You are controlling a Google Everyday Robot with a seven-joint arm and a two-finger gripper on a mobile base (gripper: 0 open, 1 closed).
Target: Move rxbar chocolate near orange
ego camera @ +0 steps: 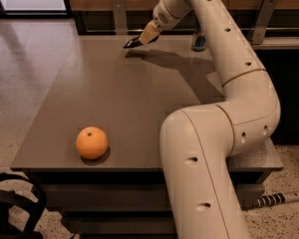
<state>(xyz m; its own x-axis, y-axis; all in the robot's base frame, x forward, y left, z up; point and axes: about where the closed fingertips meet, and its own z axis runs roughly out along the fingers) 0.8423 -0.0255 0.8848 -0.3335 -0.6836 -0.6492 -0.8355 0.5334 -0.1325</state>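
Aloft, far-side jaws, pinching flat black rxbar point(130, 44)

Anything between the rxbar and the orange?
Nothing visible. The gripper holds the rxbar chocolate over the far side of the table; only bare surface lies between it and the orange near the front edge.

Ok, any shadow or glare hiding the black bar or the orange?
Camera view: arm's shadow lies on the grey tabletop beside the gripper at the far edge; flat black wrapped bar at its tip reads clearly; round orange fruit evenly lit.
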